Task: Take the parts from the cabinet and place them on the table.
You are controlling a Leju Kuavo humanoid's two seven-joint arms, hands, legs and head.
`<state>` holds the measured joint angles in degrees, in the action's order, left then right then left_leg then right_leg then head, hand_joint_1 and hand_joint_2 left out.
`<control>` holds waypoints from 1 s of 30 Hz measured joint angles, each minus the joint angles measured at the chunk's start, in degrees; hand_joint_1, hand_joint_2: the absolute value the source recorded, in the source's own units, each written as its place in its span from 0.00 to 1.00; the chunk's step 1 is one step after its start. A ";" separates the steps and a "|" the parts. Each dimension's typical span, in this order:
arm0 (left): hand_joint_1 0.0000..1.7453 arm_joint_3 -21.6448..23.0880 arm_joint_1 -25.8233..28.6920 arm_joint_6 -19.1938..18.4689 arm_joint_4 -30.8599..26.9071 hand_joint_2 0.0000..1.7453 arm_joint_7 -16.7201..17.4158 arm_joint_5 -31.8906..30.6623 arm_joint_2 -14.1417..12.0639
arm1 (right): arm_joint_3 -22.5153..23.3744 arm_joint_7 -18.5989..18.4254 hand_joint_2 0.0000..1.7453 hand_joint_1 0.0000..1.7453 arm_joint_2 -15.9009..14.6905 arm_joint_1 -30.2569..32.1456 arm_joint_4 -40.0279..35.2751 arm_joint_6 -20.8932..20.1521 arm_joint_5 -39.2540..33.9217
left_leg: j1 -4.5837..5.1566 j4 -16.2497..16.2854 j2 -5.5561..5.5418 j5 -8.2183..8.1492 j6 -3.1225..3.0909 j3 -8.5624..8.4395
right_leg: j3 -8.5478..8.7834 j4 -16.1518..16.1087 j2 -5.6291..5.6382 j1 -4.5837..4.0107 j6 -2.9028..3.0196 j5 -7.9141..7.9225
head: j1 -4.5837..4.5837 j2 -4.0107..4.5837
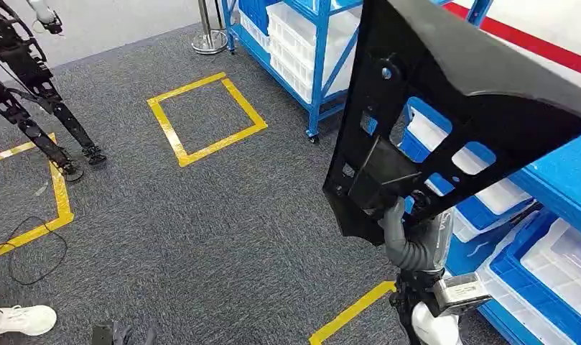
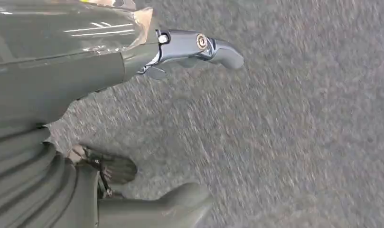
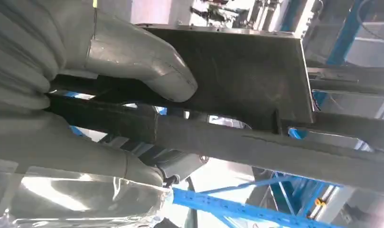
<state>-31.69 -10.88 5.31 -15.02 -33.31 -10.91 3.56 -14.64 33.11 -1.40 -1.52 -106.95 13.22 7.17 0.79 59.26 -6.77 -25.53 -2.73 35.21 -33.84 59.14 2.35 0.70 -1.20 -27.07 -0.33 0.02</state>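
right hand (image 1: pixel 409 233): grips large black panel part (image 1: pixel 445 115) at its lower edge, held up tilted beside the blue cabinet (image 1: pixel 317 65) | left hand (image 2: pixel 85 118): fingers apart, holding nothing, over grey carpet (image 2: pixel 299 142)

Bright, even light; blurred wrist views

Panel (image 1: pixel 445 108) high in right hand (image 1: pixel 409 233), before racks (image 1: pixel 323 65); floor square (image 1: pixel 205 118) to its left.
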 joint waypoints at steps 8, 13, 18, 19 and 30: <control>0.00 -0.35 1.10 0.11 0.02 1.00 -0.77 -0.02 -0.44 | 0.20 0.09 1.00 1.00 0.46 0.39 -1.09 0.17 0.72 | -1.53 15.90 5.89 -7.55 2.77 7.94 | 0.82 -1.08 -4.30 0.29 2.16 0.42 | -0.42 0.00; 0.00 -0.79 1.24 -0.31 0.00 1.00 -1.84 -1.18 -0.57 | 0.24 0.11 1.00 1.00 0.46 0.55 -1.27 0.20 0.39 | -2.20 0.53 11.16 0.01 3.14 -0.20 | 1.22 -1.06 -6.90 0.08 1.70 0.07 | -0.48 0.00; 0.00 -0.79 1.07 -1.05 -0.02 1.00 -1.57 -2.25 -0.83 | 0.33 0.26 1.00 1.00 0.48 0.98 -1.75 0.35 0.39 | -1.19 -1.02 8.66 0.01 1.18 -0.52 | 1.96 -1.01 -9.06 -0.45 -0.17 -0.59 | -0.02 0.00; 0.00 -0.76 1.14 -1.42 -0.02 1.00 -1.44 -2.51 -0.83 | 0.37 0.31 1.00 1.00 0.46 1.05 -1.81 0.35 0.39 | -1.48 -1.30 8.21 0.30 0.82 -0.82 | 1.08 0.24 -6.53 -0.08 -0.28 -1.28 | 0.04 0.00; 0.00 -0.79 1.77 -4.07 0.02 1.00 -0.42 -3.08 -1.03 | 0.92 0.55 1.00 1.00 0.68 2.98 -2.34 0.13 0.44 | -1.13 -0.55 0.49 0.09 1.35 -0.38 | 0.62 -0.08 0.59 1.19 -0.85 -0.25 | 0.63 0.00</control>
<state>-32.48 -9.12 1.25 -14.99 -33.73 -13.99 2.54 -13.73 33.66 -0.72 1.46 -109.29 13.35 7.61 -0.34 58.72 -6.28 -25.44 -1.38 34.84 -33.22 59.06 2.94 1.88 -2.06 -27.32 0.31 0.02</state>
